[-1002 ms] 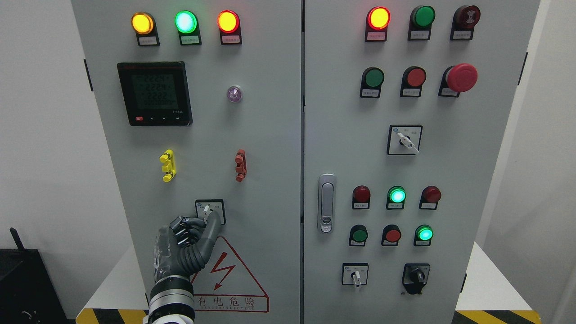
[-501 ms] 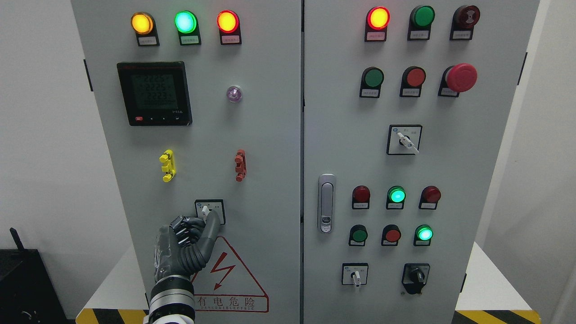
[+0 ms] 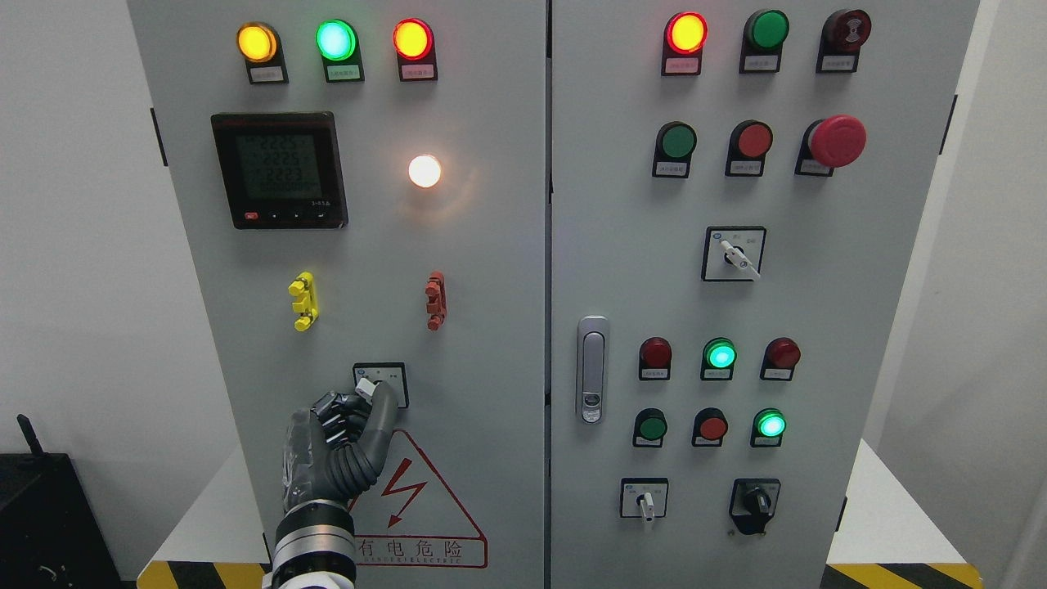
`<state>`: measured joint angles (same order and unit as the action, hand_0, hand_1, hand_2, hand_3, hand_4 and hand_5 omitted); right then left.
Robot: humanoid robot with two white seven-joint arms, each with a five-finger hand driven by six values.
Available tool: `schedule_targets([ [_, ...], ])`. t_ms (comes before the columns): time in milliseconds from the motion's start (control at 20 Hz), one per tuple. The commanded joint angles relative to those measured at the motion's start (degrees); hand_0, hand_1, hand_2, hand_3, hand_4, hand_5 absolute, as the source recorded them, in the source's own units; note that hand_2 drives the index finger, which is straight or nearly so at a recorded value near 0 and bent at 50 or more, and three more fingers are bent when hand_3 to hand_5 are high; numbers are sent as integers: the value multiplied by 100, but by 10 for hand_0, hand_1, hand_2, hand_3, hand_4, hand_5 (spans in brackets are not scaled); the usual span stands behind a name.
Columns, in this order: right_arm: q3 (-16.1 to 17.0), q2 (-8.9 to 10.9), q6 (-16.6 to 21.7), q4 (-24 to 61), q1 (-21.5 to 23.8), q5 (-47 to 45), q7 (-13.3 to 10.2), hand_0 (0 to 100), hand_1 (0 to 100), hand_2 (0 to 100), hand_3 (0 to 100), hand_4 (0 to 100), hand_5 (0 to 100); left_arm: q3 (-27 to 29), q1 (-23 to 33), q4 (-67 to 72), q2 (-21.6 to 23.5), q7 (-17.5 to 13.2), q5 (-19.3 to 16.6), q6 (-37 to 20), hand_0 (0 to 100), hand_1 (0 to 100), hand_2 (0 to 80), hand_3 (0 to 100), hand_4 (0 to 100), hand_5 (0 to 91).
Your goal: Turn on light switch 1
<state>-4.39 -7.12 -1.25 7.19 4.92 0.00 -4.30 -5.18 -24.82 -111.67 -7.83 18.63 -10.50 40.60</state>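
The light switch (image 3: 380, 378) is a small rotary selector in a black-framed plate low on the left cabinet door (image 3: 491, 270). Its white lever (image 3: 367, 386) tilts to the left. My left hand (image 3: 370, 396) comes up from the bottom left, with its thumb (image 3: 384, 402) on the right of the lever and its curled fingers (image 3: 337, 409) on the left, pinching it. The round lamp (image 3: 424, 171) above glows bright warm white. My right hand is out of view.
A digital meter (image 3: 279, 170) and three lit pilot lamps (image 3: 335, 39) sit on the upper left door. Yellow (image 3: 302, 301) and red (image 3: 436, 301) clips are mounted mid-door. The right door carries buttons, selectors, an emergency stop (image 3: 836, 141) and a door handle (image 3: 592, 370).
The switch lever has turned from upright to tilted left under my left hand. The round lamp went from dark to lit.
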Motion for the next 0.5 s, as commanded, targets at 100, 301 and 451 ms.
schedule_targets([
  [100, 0, 0, 2, 2, 0, -141, 0, 0, 0, 0, 0, 0, 0, 8, 3, 4, 10, 44, -4, 1, 574, 587, 622, 912, 952, 887],
  [301, 0, 0, 2, 2, 0, -141, 0, 0, 0, 0, 0, 0, 0, 8, 3, 4, 1, 44, 5, 1, 578, 566, 626, 913, 953, 887],
  [451, 0, 0, 2, 2, 0, -141, 0, 0, 0, 0, 0, 0, 0, 8, -5, 13, 1, 44, 4, 1, 514, 550, 631, 915, 954, 887],
])
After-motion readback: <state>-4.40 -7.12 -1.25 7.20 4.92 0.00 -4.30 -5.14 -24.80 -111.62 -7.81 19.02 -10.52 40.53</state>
